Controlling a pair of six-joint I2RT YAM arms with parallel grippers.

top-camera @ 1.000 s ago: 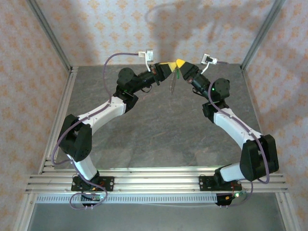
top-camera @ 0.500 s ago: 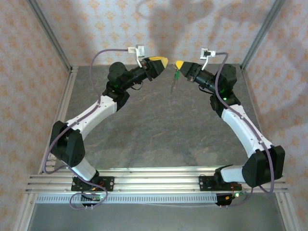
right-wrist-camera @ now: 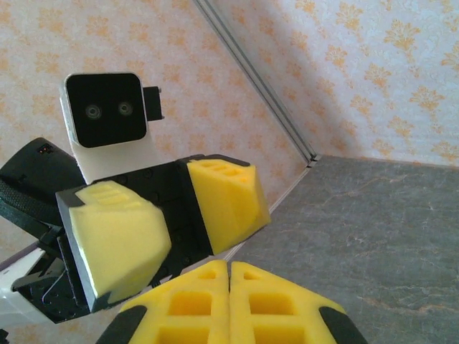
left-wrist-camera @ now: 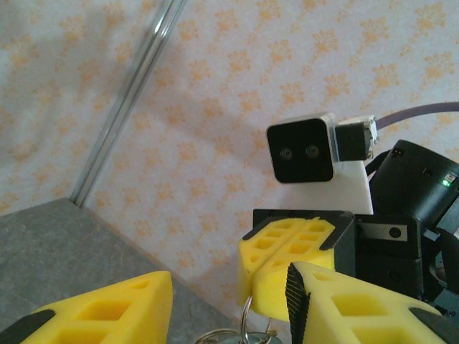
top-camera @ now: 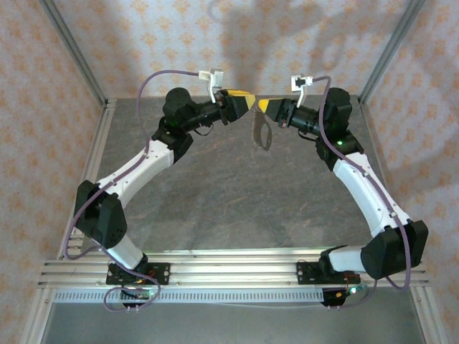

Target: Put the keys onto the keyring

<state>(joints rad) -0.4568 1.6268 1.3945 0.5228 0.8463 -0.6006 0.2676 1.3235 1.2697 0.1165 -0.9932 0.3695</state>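
Holding the keyring [left-wrist-camera: 247,316] pinched tight in my right gripper [top-camera: 263,106], I'd steady it, then slide the empty, partly spread left gripper [top-camera: 248,99] beneath onto the dangling keys [left-wrist-camera: 231,335].

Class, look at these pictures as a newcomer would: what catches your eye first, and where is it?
The right pincer, shut on the keyring, holds it dangling above the far middle of the grey table. The left pincer stands open close beside it, tip to tip.
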